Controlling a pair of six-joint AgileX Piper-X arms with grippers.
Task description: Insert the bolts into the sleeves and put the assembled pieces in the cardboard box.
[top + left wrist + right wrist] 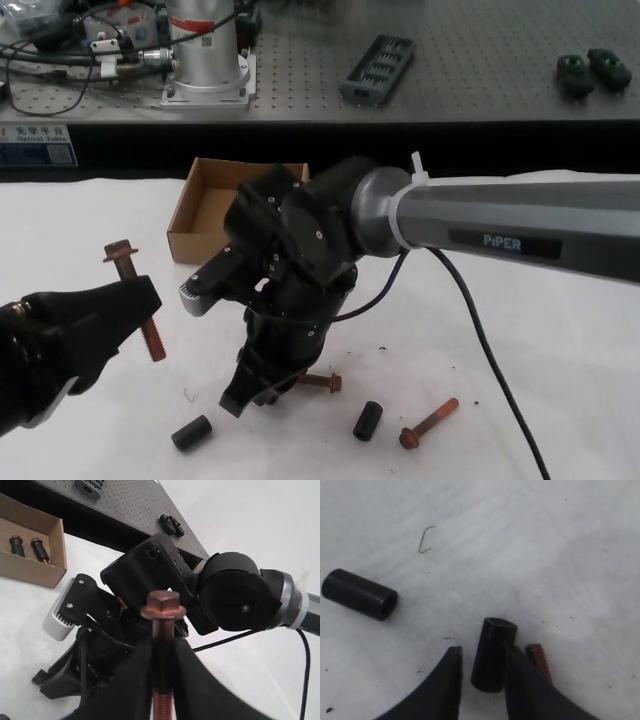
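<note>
at the left, the left gripper is clamped on an upright copper-coloured hex-flange bolt. its wrist view shows two assembled pieces inside the brown cardboard box. the right gripper, narrowly open, straddles a smooth black cylindrical sleeve on the white counter, with a second threaded bolt just beside.

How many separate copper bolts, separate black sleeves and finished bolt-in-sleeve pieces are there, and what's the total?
Unassembled copper-coloured hex-head bolts: 3
Unassembled black cylindrical sleeves: 3
Assembled bolt-in-sleeve pieces in the brown cardboard box: 2
Total: 8
</note>
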